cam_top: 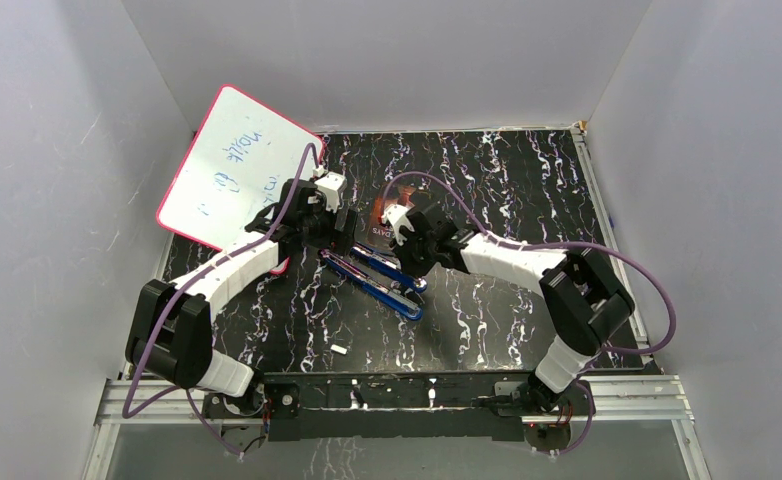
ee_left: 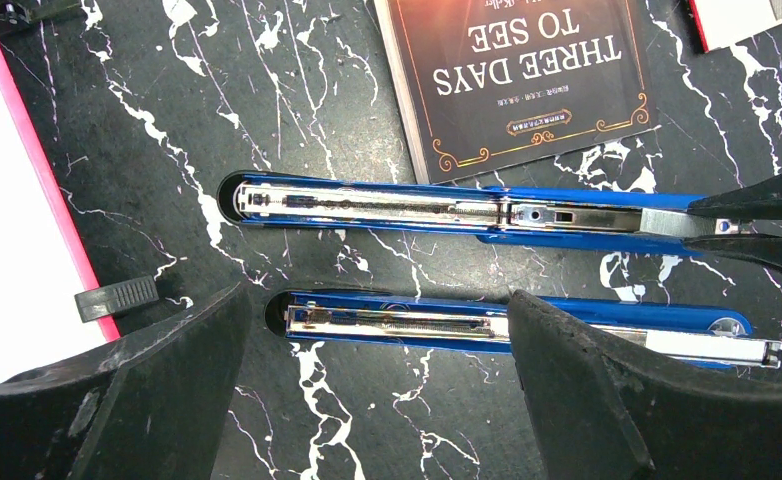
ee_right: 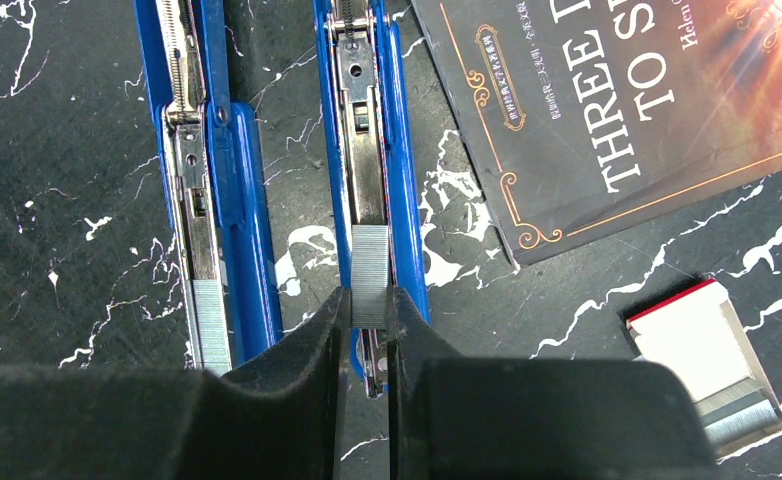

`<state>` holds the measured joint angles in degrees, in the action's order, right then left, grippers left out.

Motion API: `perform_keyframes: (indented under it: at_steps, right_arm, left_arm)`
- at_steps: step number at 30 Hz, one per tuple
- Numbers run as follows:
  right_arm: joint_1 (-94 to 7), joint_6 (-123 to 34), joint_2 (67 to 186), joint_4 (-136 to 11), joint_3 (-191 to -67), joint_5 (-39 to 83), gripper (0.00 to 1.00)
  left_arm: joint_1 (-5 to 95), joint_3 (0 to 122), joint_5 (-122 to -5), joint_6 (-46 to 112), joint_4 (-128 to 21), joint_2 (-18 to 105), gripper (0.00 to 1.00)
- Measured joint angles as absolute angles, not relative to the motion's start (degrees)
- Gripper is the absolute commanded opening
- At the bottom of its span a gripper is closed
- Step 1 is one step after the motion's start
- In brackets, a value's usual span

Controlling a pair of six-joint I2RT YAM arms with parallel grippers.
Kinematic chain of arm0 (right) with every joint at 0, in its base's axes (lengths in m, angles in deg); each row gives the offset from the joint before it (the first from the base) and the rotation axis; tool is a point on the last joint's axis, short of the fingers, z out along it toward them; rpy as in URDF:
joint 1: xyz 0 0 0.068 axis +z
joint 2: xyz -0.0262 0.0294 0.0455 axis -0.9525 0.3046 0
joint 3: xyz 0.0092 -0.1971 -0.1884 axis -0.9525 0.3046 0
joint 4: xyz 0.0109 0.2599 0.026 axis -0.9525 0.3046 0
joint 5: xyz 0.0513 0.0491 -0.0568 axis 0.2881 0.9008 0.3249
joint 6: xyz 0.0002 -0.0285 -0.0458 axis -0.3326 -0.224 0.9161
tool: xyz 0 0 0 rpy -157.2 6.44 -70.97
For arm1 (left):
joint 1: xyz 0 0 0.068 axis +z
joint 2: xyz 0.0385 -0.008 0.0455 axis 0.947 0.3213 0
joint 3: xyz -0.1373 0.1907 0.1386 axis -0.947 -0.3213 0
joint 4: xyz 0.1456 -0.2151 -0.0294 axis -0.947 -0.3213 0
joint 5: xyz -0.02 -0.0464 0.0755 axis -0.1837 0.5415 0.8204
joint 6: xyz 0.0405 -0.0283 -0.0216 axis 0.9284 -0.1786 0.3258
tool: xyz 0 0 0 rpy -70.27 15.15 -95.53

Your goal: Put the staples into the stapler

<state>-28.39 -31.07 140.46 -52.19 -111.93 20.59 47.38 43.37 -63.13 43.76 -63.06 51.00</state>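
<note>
Staples [ee_right: 370, 265]: one short strip, pinched in my right claw [ee_right: 369, 305], lying over the magazine channel [ee_right: 357, 170] of the blue stapler [ee_right: 404, 200]. Left claw [ee_left: 379, 300] spread wide, hovering near the second blue rail [ee_left: 407, 327], touching nothing I can see.

Risks, as I judge them:
- The strip looks atop the channel and its seating is unclear. Letting go early could tip it onto the table.
- Nothing pins the stapler, so a sideways nudge from my fingers may slide it.
- Squeezing harder could snap the strip.

Book [ee_right: 647, 110] lies just beside, apart from the work.
</note>
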Motion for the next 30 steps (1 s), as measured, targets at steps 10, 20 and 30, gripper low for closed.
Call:
perform_keyframes:
  at_steps: [10, 20, 30]
  right_arm:
    - [-28.3, -31.2, 142.3, -50.2, -114.5, 20.6, 0.02]
    - [-27.9, -30.9, 143.4, -49.0, -116.2, 20.3, 0.07]
    - [-27.9, -30.8, 143.4, -49.0, -116.2, 20.3, 0.16]
  left_arm:
    - [47.4, 43.4, -63.1, 43.8, -63.1, 51.0, 0.98]
    - [47.4, 43.4, -63.0, 43.8, -63.1, 51.0, 0.98]
    - [47.4, 43.4, -62.9, 44.0, -63.1, 51.0, 0.98]
